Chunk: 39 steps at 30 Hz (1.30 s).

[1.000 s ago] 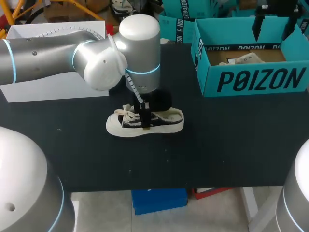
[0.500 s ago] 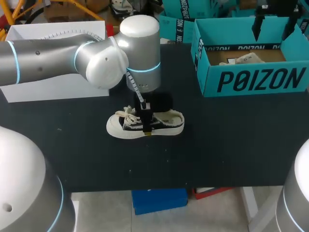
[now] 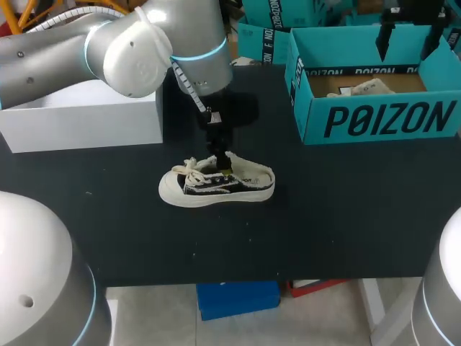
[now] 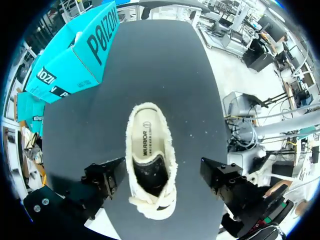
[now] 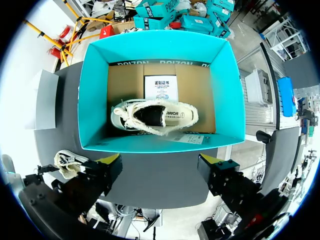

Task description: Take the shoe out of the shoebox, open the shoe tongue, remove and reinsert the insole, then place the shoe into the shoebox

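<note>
A small black-and-white shoe [image 3: 216,186] with cream laces lies on its sole on the black table, toe to the left. In the left wrist view the shoe [image 4: 150,160] sits below and between the fingers, touching neither, and its printed insole [image 4: 149,144] shows inside. My left gripper [image 3: 220,155] hangs open just above the shoe. The teal shoebox [image 3: 374,119] stands at the back right. My right gripper [image 3: 410,40] hovers open over the shoebox [image 5: 92,90], which holds a second shoe [image 5: 154,116] and a card.
A white box [image 3: 79,119] stands at the table's back left, under my left arm. More teal boxes sit behind the shoebox. The first shoe [image 5: 67,161] also shows beside the right gripper's finger in the right wrist view.
My left gripper has opened, let go of the shoe and risen above it toward the back. The shoe stays on the table. The right arm has not moved.
</note>
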### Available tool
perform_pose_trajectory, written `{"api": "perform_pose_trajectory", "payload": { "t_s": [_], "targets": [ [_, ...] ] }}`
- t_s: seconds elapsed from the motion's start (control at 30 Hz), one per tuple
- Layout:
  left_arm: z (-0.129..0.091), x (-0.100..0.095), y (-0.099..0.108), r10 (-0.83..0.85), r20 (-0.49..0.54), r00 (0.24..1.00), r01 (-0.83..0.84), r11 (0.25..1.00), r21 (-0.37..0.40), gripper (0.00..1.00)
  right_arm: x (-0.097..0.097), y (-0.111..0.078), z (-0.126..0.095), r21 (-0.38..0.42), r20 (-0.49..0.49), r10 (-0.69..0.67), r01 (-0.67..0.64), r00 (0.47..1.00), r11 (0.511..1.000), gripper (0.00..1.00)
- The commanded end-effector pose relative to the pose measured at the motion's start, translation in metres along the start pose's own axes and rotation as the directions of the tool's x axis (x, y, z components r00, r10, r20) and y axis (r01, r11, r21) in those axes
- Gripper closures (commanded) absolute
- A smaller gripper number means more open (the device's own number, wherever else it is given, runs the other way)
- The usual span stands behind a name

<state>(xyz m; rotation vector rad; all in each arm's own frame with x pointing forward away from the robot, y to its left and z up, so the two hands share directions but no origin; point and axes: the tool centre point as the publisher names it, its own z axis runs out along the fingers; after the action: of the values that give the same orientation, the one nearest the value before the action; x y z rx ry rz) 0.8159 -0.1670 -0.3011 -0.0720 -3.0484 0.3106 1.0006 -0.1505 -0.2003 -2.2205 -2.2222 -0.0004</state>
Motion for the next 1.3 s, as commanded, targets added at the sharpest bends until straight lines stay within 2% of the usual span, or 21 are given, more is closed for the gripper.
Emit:
{"api": "perform_pose_trajectory", "payload": {
  "t_s": [0.03,0.23,0.4,0.63,0.7,0.83,1.03,1.3],
  "targets": [
    [-0.043,0.006,0.019,-0.012,0.065,0.998,0.006,0.997,0.081,0.0,0.0,0.0,0.0,0.0,0.0,0.0,0.0,1.0,1.0,0.0],
    [-0.08,0.001,0.035,-0.059,0.14,0.988,0.033,0.982,0.188,0.0,0.0,0.0,0.0,0.0,0.0,0.0,0.0,1.0,1.0,0.0],
    [-0.095,0.001,0.051,-0.136,0.165,0.977,0.097,0.969,0.229,0.0,0.0,0.0,0.0,0.0,0.0,0.0,0.0,1.0,1.0,0.0],
    [-0.097,0.008,0.075,-0.202,0.163,0.966,0.152,0.949,0.277,0.0,0.0,0.0,0.0,0.0,0.0,0.0,0.0,1.0,1.0,0.0],
    [-0.096,0.01,0.081,-0.21,0.135,0.968,0.159,0.936,0.315,0.0,0.0,0.0,0.0,0.0,0.0,0.0,0.0,1.0,1.0,0.0],
    [-0.095,0.012,0.096,-0.232,0.114,0.966,0.18,0.922,0.344,0.0,0.0,0.0,0.0,0.0,0.0,0.0,0.0,1.0,1.0,0.0],
    [-0.099,0.014,0.112,-0.246,0.119,0.962,0.192,0.918,0.348,0.0,0.0,0.0,0.0,0.0,0.0,0.0,0.0,1.0,1.0,0.0],
    [-0.101,0.016,0.12,-0.228,0.133,0.964,0.165,0.914,0.371,0.0,0.0,0.0,0.0,0.0,0.0,0.0,0.0,1.0,1.0,0.0]
  ]
}}
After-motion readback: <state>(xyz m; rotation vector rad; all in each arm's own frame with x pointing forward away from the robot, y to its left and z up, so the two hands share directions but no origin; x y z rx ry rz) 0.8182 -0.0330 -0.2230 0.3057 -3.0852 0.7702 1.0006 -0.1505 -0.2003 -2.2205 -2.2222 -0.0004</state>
